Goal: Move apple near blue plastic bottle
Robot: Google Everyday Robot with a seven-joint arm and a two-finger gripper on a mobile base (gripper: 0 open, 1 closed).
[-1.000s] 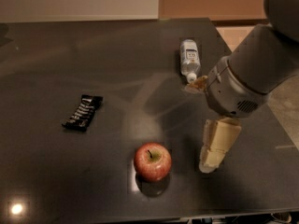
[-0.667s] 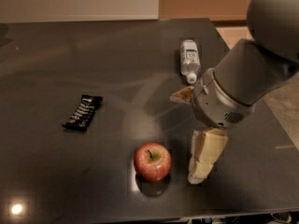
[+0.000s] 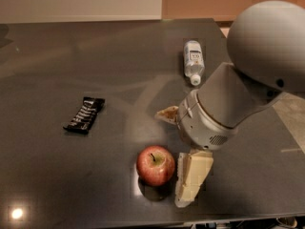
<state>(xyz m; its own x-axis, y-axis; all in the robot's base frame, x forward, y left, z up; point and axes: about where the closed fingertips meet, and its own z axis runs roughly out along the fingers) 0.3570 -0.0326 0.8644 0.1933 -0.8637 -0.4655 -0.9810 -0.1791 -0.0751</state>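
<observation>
The red apple (image 3: 156, 165) with a dark stem stands on the dark table (image 3: 119, 80) near its front edge. The blue plastic bottle (image 3: 193, 60), clear with a white cap and a white-and-blue label, lies on its side at the back right, far from the apple. My gripper (image 3: 172, 159) is open, low over the table just right of the apple. One cream finger (image 3: 191, 178) is right beside the apple's right side, and the other finger (image 3: 167, 113) points left behind the apple. The grey arm hides the table to the right.
A black snack bar wrapper (image 3: 85, 114) lies at the left of the table. The table's front edge runs just below the apple. A pale wall and a wooden panel are behind the table.
The arm and gripper have moved left and toward the front, bringing the lower finger up beside the apple. The apple, bottle and wrapper have not moved.
</observation>
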